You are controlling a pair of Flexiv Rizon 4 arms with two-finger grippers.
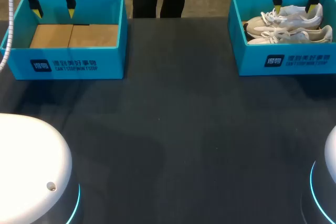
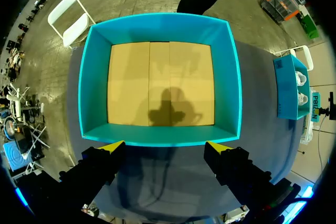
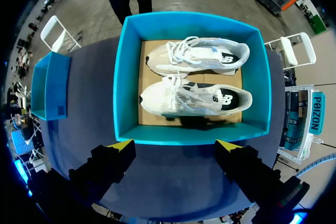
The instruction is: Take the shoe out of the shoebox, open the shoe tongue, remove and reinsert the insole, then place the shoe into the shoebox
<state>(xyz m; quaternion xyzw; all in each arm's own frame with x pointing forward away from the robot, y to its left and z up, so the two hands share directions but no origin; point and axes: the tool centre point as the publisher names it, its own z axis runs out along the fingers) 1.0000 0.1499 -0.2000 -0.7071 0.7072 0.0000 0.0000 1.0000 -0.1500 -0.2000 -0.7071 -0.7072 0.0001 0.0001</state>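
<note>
Right end effector (image 1: 295, 9) hangs open, gripping nothing, over the teal cardboard shoebox (image 1: 252, 59) at the far right of the dark bench (image 1: 173, 129). A pair of white lace-up sneakers (image 1: 286, 20) lies side by side inside, toes toward the bench's middle, beneath the spread fingers. The right wrist view adds their dark linings and the brown cardboard floor. Left end effector (image 1: 53, 12), open too, hovers over a second teal box (image 1: 68, 64); its wrist view shows its shadow on the brown floor.

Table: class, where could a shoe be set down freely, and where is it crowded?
Free: the dark tabletop between the two blue shoeboxes, and the left shoebox, bare cardboard inside. Crowded: the right shoebox, filled by two white sneakers.
</note>
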